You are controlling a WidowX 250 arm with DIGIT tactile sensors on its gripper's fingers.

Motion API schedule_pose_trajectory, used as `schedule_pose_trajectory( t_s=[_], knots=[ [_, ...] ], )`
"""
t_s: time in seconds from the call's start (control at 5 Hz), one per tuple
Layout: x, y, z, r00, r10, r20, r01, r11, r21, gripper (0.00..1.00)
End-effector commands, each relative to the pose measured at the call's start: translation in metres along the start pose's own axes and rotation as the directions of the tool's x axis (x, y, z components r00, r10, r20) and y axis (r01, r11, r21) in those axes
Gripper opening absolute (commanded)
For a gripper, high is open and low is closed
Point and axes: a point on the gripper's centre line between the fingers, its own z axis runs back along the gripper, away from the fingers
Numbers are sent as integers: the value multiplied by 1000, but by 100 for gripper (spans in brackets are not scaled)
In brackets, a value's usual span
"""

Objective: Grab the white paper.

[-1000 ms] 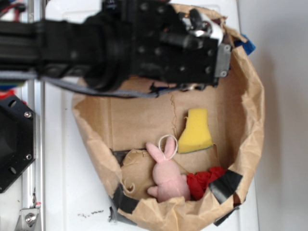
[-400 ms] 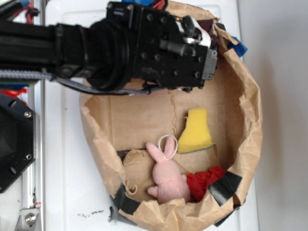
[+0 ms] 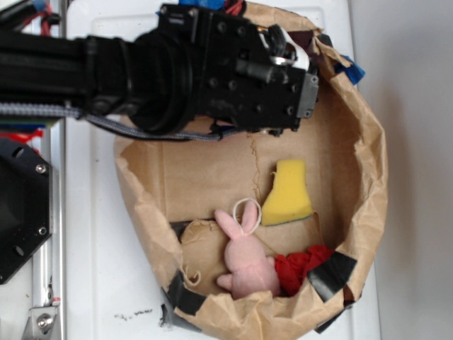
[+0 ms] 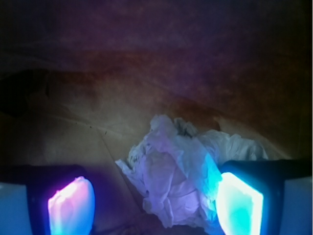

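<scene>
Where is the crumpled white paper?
In the wrist view, the white paper lies on the brown bag floor between the open gripper pads, nearer the right one.

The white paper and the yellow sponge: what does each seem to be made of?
The white paper looks like thin, matte tissue, judging by its many soft creases and ragged edges. The yellow sponge looks like porous foam, matte, with a cleanly cut wedge shape; its texture is too blurred to confirm.

paper ball (image 4: 178,171) between the claw (image 4: 155,204) fingers, nearer the right one, inside the bag (image 3: 368,142)
</scene>
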Motion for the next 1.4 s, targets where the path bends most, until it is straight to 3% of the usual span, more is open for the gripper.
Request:
schedule_pose_trajectory(
  t_s=[0.0, 0.2, 0.4, 0.6, 1.2],
  knots=[
    [15, 11, 5, 998, 56, 12, -56, 998, -9, 100],
    [11, 10, -6, 999, 39, 18, -40, 999, 33, 100],
    [9, 10, -10, 1000, 22, 15, -23, 999, 43, 71],
    [9, 13, -11, 1000, 18, 18, -19, 999, 43, 0],
    [5, 21, -12, 999, 15, 30, -16, 999, 34, 0]
  ],
)
